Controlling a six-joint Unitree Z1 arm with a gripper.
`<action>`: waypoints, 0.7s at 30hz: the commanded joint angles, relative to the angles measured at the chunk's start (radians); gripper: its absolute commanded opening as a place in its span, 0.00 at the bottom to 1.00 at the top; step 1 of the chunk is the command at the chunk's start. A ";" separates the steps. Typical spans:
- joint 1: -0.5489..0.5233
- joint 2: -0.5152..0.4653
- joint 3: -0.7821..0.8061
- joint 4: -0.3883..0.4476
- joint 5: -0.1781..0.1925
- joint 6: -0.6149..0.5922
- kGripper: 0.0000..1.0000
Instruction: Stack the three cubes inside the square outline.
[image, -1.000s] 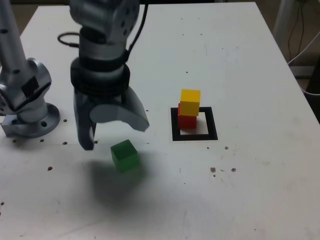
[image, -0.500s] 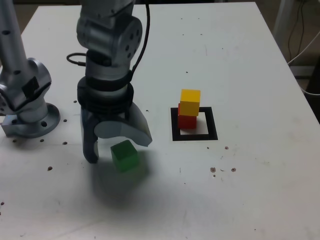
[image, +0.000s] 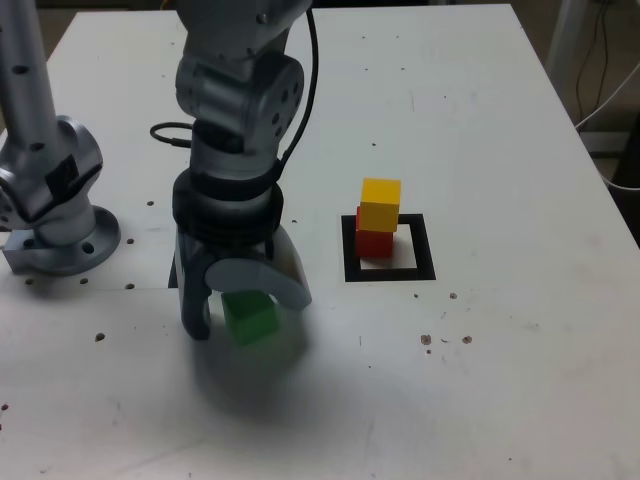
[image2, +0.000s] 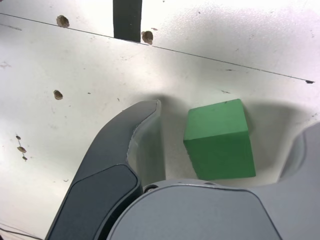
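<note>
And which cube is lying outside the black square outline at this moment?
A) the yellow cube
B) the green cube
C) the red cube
B: the green cube is on the table near the gripper, away from the black square outline.

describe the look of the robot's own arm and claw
The arm is grey, with dark, rounded joint sections and a thin black cable looping beside it. The claw is grey too: one slim, curved finger in darker grey with a rounded tip, facing a broader, lighter grey part.
</note>
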 joint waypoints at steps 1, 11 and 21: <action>0.002 0.004 -0.003 -0.003 0.002 -0.005 0.81; 0.010 0.021 -0.006 -0.001 -0.001 0.003 0.64; 0.015 0.021 -0.011 -0.002 0.001 0.019 0.55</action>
